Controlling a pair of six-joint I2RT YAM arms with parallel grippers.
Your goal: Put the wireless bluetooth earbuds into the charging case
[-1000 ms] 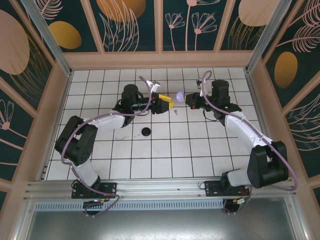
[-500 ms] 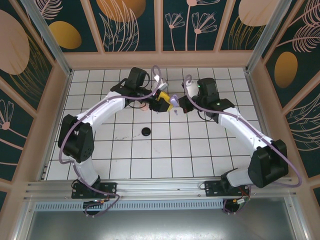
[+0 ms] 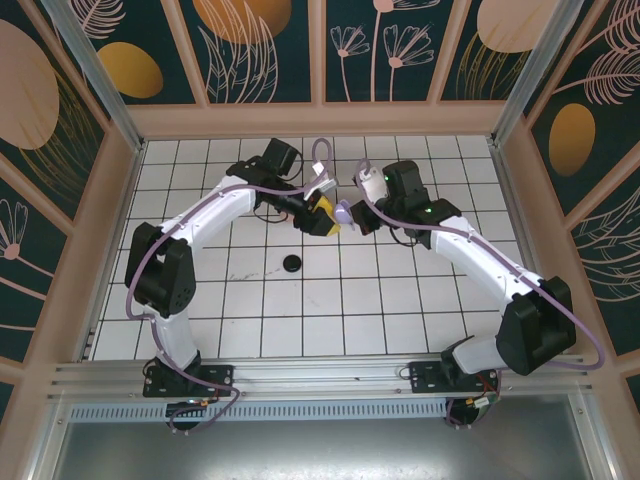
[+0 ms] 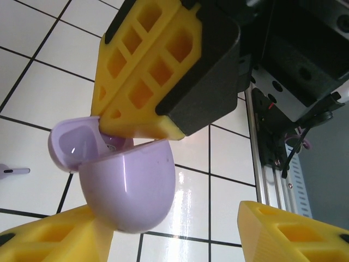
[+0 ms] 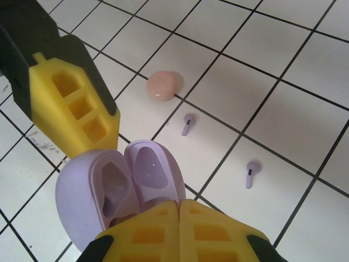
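Right gripper [image 5: 179, 203]: you're pinching the open lilac case [image 5: 117, 185] by its edge, jaws closed tight on it.
Left gripper [image 4: 169, 215]: it's standing half-wide, one finger [image 5: 71, 109] touching the case shell.
Earbuds [image 5: 188, 124]: two lilac ones are lying on the tiles [image 5: 283, 49] below the case, apart from both grippers.
Room: a pink case [image 5: 163, 85] is sitting just past them; the walls [image 3: 112, 190] are standing well off.

Bright even light, soft glare, blurred close-ups
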